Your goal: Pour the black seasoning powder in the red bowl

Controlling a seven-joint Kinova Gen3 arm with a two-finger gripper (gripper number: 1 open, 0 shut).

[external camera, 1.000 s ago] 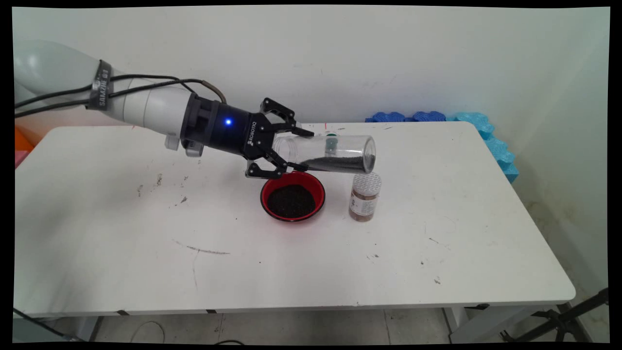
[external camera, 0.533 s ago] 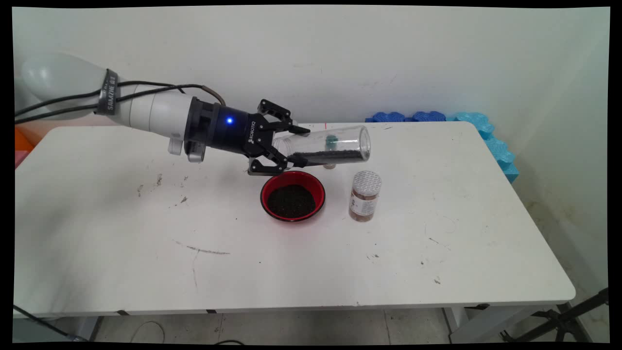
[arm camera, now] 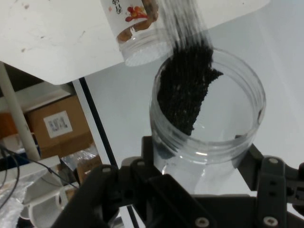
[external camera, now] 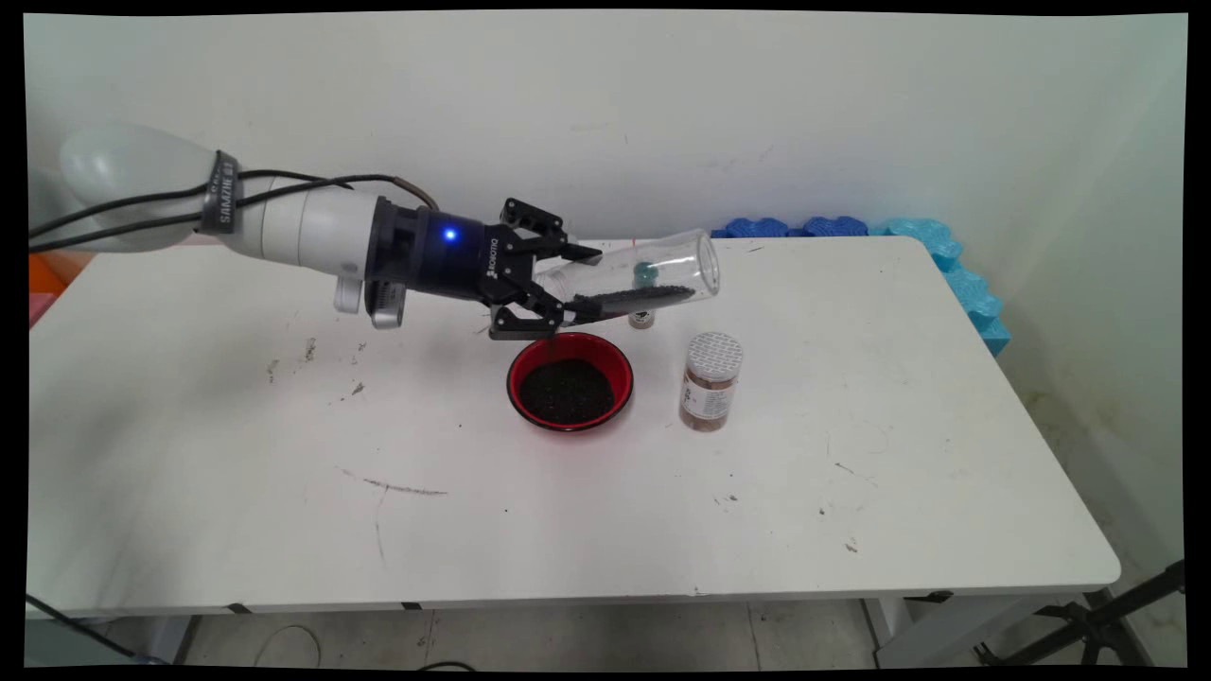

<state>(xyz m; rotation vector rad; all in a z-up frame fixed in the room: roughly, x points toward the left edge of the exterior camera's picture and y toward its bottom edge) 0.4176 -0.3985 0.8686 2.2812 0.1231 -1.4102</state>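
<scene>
White wall is backing a scuffed white table (external camera: 236, 454). At its centre a red bowl (external camera: 570, 378) is sitting already part-filled with dark grains, and a lidded spice jar (external camera: 710, 381) is standing just beside it. Above the bowl's far rim, the pincer (external camera: 547, 284) is gripping a clear jar (external camera: 634, 277) by its mouth end, base tilted slightly upward. Grains (arm camera: 187, 85) are sliding toward the mouth, many remaining inside. Reaching in from the left, the arm is lying nearly level.
</scene>
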